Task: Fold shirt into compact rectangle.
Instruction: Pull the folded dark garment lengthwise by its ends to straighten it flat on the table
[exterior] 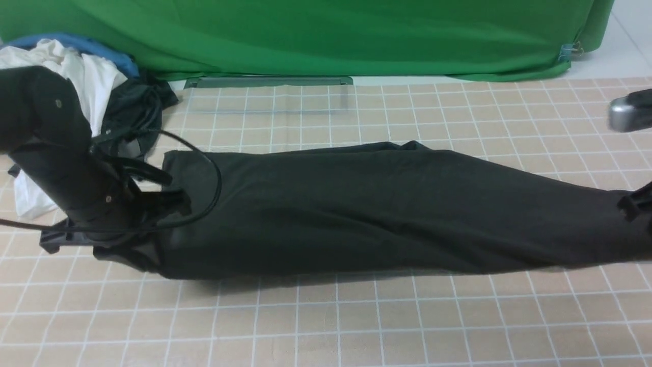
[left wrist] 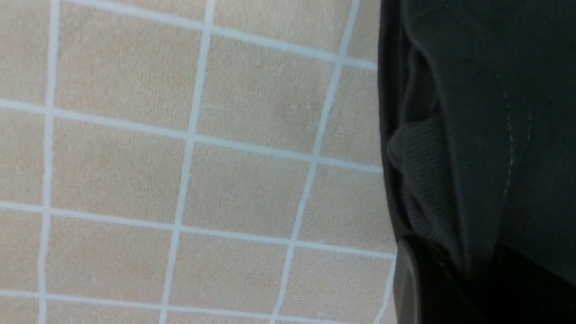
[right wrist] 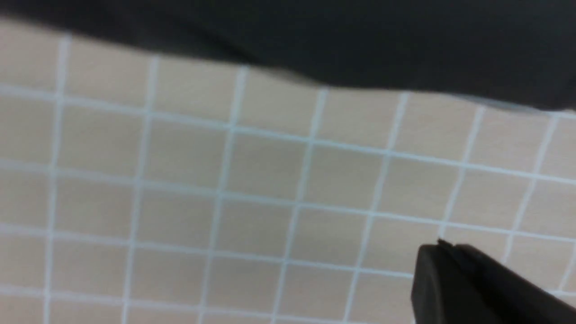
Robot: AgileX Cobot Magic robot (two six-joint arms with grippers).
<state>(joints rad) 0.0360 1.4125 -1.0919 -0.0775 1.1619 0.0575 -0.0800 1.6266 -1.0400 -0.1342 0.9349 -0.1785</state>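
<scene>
The black shirt (exterior: 387, 209) lies stretched as a long band across the checked mat, from the left arm to the right edge of the front view. My left gripper (exterior: 175, 204) sits at the shirt's left end. In the left wrist view the left gripper (left wrist: 450, 288) is shut on the shirt (left wrist: 486, 112), whose ribbed fold runs into the jaws. My right gripper (right wrist: 441, 246) is shut with its tips over bare mat, apart from the shirt's edge (right wrist: 360, 49). In the front view only part of the right arm (exterior: 634, 204) shows, at the shirt's right end.
A pile of clothes lies at the back left: a white garment (exterior: 86, 76), a blue one (exterior: 81, 43) and a dark grey one (exterior: 137, 112). A green cloth backdrop (exterior: 326, 35) closes the far side. Beige checked mat (exterior: 326, 326) lies in front of the shirt.
</scene>
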